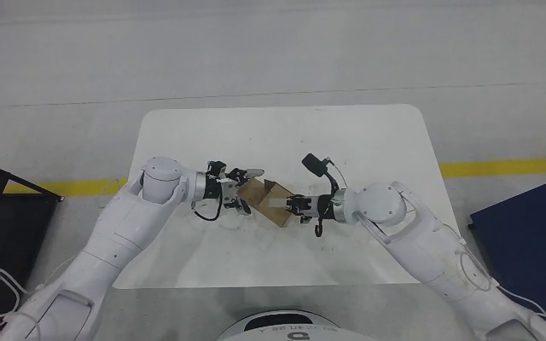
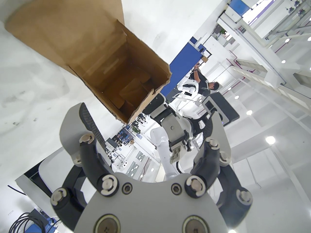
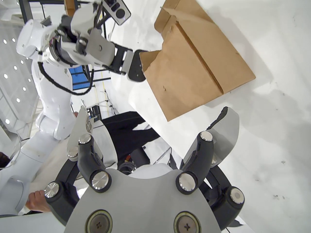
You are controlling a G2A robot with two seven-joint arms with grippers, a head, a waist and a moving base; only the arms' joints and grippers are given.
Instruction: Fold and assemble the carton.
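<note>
A brown carton [image 1: 266, 205] lies on its side in the middle of the white table [image 1: 367, 145]. Its open end [image 2: 121, 83] faces my left gripper [image 2: 148, 120], and folded flaps show deep inside. That gripper [image 1: 246, 192] is open just in front of the mouth, with the carton's lower corner between its fingers. Neither of its fingers [image 3: 134, 67] touches the carton's torn edge. My right gripper [image 3: 155, 120] is open, close to the carton's [image 3: 194, 69] closed end and apart from it. It [image 1: 296, 205] sits on the far side of the carton from the left one.
The table has bare room behind the carton and toward both ends. Its front edge [image 1: 256, 286] runs close below the arms. A yellow line [image 1: 495, 167] crosses the floor, and dark blue objects [image 1: 512, 230] stand off the table at the right.
</note>
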